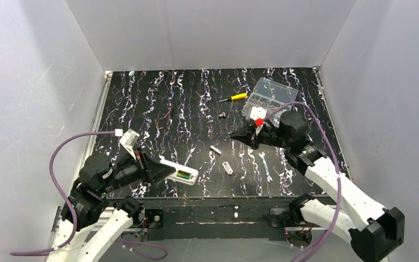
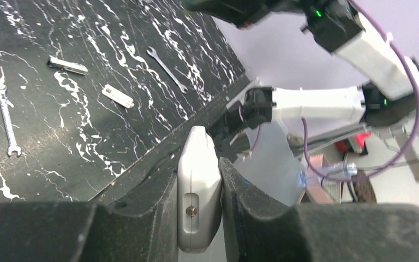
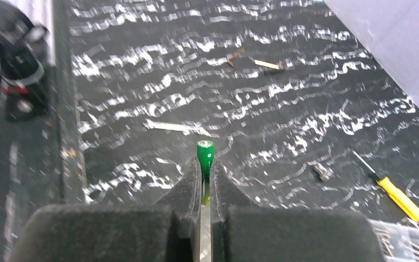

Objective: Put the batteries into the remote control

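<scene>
The white remote control [image 1: 179, 172] hangs just above the table's front-left edge, with my left gripper [image 1: 161, 166] shut on it. A green patch shows on its upper face. In the left wrist view the remote control [image 2: 198, 185] stands edge-on, squeezed between both black fingers of the left gripper [image 2: 196, 166]. My right gripper [image 1: 235, 134] hovers over the middle right of the mat, shut on one green battery [image 3: 205, 152]. The battery's capped end sticks out past the tips of the right gripper [image 3: 204, 164]. Another green battery is in view, in the remote control's open compartment.
A clear parts box [image 1: 267, 98] and a yellow screwdriver [image 1: 234, 97] lie at the back right. A small wrench [image 1: 265, 166], a flat cover piece [image 1: 227, 168] and a white-silver stick [image 1: 215, 149] lie between the arms. Another wrench [image 2: 5, 117] lies further left.
</scene>
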